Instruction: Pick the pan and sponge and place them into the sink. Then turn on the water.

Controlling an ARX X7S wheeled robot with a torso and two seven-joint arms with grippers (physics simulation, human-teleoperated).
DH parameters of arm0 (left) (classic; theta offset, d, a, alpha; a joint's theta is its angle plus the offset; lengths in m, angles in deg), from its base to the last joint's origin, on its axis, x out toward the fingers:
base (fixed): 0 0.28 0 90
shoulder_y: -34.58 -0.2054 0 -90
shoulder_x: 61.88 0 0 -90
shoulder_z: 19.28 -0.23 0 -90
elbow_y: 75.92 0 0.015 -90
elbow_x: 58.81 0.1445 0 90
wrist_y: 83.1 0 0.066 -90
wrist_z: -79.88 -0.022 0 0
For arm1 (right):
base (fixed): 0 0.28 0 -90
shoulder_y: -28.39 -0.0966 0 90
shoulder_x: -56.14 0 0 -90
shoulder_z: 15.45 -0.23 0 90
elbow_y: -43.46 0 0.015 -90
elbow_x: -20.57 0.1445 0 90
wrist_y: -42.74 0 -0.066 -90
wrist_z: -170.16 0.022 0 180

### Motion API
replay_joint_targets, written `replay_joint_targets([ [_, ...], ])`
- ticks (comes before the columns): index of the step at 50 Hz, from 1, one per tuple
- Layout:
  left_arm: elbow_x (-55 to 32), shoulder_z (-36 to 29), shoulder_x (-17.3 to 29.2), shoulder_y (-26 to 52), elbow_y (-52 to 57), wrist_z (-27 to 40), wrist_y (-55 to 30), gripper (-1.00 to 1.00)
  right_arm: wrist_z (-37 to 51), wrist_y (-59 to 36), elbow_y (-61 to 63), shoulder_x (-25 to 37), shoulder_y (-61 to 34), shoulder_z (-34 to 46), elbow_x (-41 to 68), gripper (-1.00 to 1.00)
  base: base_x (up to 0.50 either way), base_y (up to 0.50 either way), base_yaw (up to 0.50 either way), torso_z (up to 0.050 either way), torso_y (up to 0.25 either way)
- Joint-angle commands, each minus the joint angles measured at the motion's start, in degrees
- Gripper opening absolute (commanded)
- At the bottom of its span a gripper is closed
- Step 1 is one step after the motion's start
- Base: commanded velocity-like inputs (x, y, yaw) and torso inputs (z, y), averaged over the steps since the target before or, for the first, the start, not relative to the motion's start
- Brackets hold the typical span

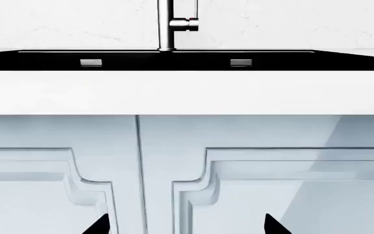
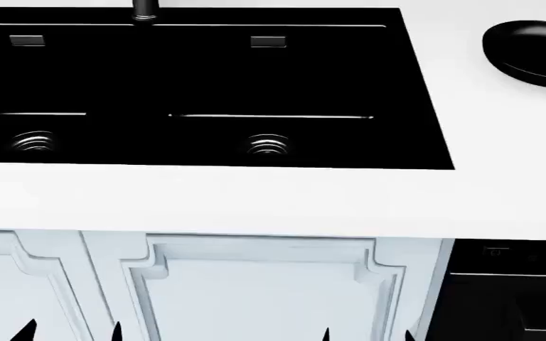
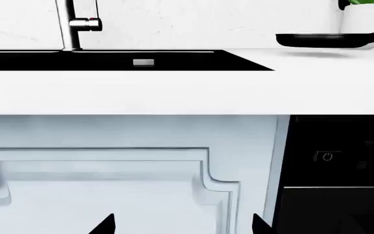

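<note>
Both arms hung low in front of the cabinet doors, below the counter edge. The left gripper showed only as two dark fingertips, one at each side of its wrist view, set well apart with nothing between them. The right gripper stood the same way, tips spread and empty. In the head view the four tips appeared as small dark points along the lower edge, well short of the worktop.

Directly ahead of the grippers were the pale panelled cabinet doors. Above them ran the white counter, and set into it the black double sink, with a ringed drain in each basin and two small steel overflow slots on the far wall. Both basins held nothing that could be seen. The steel tap rose behind the sink at its divider, with its lever at the side; no water was running.

The pan sat on the counter to the right of the sink, apart from the basin edge and partly cut off by the frame. The right wrist view showed it resting flat beside a white pot holding a green plant. A dark appliance front stood under the counter on that side.

The sponge was not visible in any view; its position could not be established.

Assessment: no step of the task was complete. Pan and sponge remained to be picked up and placed, and the tap remained to be opened.
</note>
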Motion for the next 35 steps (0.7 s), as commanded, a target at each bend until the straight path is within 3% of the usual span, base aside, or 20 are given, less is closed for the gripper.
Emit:
replay_joint_targets([
  [1, -1.5, -0.5, 1.3, -0.8, 0.3, 0.3, 0.7, 1.00, 1.2, -0.4, 0.3, 0.9, 0.2, 1.3, 0.4, 1.00, 0.00, 0.00, 0.00, 0.000, 0.000],
  [21, -2.7, -4.6, 3.6, -0.1, -0.6, 3.5, 0.4, 1.00, 4.2, -1.6, 0.3, 3.7, -0.3, 4.6, 2.8, 1.00, 0.00, 0.00, 0.00, 0.000, 0.000],
  [35, -3.9, -5.4, 5.1, -0.4, -1.0, 4.2, 0.9, 1.00, 5.2, -0.8, 0.4, 4.6, -0.1, 5.8, 3.8, 1.00, 0.00, -0.50, 0.00, 0.000, 0.000],
])
